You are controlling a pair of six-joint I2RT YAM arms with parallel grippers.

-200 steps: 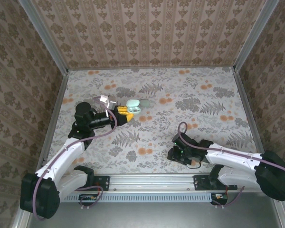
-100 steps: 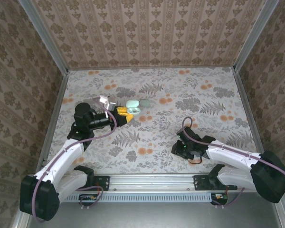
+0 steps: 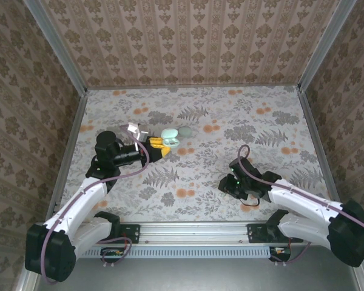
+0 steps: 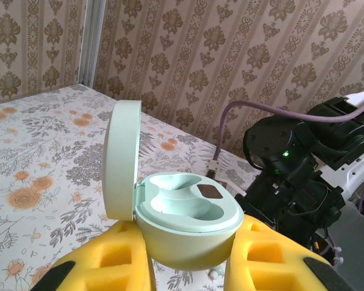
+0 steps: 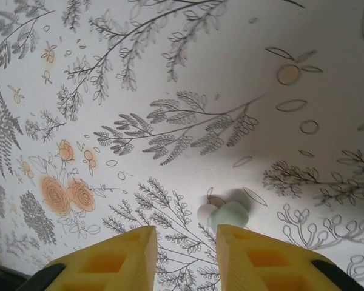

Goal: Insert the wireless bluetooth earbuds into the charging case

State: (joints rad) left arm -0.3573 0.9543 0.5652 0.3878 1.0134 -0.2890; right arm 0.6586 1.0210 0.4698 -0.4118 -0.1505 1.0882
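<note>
Within the left gripper [image 4: 191, 262], clamped around it, sits the open charging case [image 4: 188, 215]; 1 earbud [image 5: 229, 214] lies on the floor [image 5: 170, 73] just ahead of the right gripper [image 5: 185, 257], jaws apart; likely light, slick; pinch its rounded body.

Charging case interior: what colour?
Pale mint green, like the outside of the smooth oval plastic charging case; clearest in the left wrist view.

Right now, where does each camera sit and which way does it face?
Top: fixed above and behind, facing down on the table; both arms show, left gripper on the case.
Left wrist: looks forward along its yellow fingers at the open case; the right arm lies beyond.
Right wrist: looks down past the right gripper at an earbud.
Shared: top and left wrist both show the case.
</note>
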